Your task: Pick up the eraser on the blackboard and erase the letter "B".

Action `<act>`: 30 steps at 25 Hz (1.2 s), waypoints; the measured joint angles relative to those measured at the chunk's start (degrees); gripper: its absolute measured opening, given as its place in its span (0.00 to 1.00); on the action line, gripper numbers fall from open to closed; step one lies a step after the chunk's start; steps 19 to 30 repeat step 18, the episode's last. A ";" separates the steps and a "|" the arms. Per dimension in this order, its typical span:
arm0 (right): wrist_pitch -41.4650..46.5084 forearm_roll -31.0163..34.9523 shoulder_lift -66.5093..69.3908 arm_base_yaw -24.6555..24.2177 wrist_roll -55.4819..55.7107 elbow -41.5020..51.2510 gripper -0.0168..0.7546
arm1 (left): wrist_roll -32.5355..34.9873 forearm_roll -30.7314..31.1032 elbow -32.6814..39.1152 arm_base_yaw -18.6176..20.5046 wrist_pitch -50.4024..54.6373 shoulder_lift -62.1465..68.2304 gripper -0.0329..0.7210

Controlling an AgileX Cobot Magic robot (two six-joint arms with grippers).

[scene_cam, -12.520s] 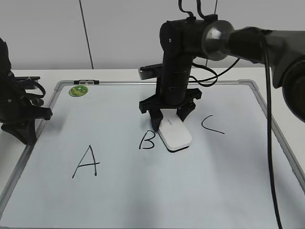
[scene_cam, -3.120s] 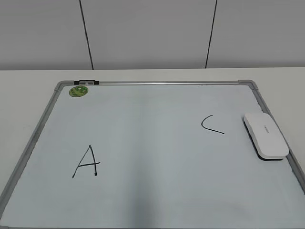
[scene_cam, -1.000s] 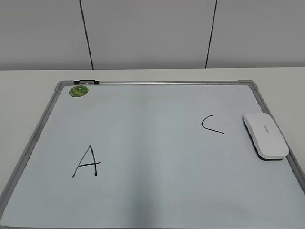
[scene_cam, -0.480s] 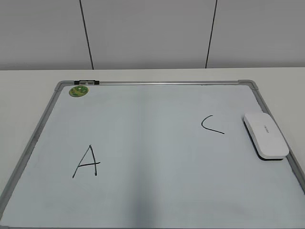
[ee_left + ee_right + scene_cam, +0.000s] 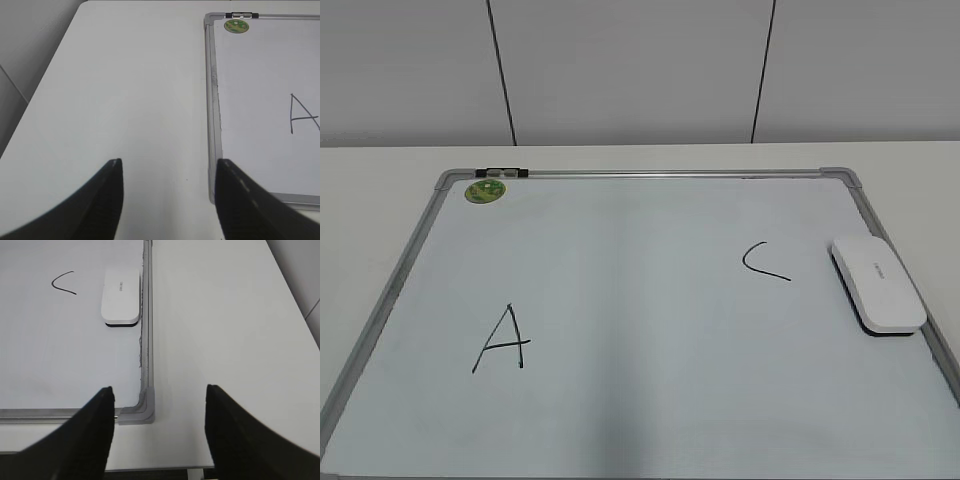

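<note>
The whiteboard lies flat on the table, pale with a grey frame. The white eraser lies on it against its right edge, and also shows in the right wrist view. No letter "B" shows on the board; the spot between the "A" and the "C" is bare. My left gripper is open and empty over the table left of the board's frame. My right gripper is open and empty above the board's near right corner. Neither arm shows in the exterior view.
A round green sticker sits at the board's far left corner, also in the left wrist view. White table extends left of the board and right of it. The table's front edge shows under my right gripper.
Early on, my right gripper held the eraser beside a "B". Since then the "B" is gone, the eraser lies at the right edge, and both arms have left the exterior view. Nothing moved lately.
</note>
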 joint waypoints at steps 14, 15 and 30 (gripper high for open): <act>0.00 0.00 0.00 0.00 -0.12 0.00 0.58 | 0.00 0.00 0.00 0.00 0.00 0.00 0.57; 0.00 0.00 0.00 0.00 -0.12 0.00 0.58 | 0.00 0.00 0.00 0.00 0.00 0.00 0.57; 0.00 0.00 0.00 0.00 -0.12 0.00 0.58 | 0.00 0.00 0.00 0.00 0.00 0.00 0.56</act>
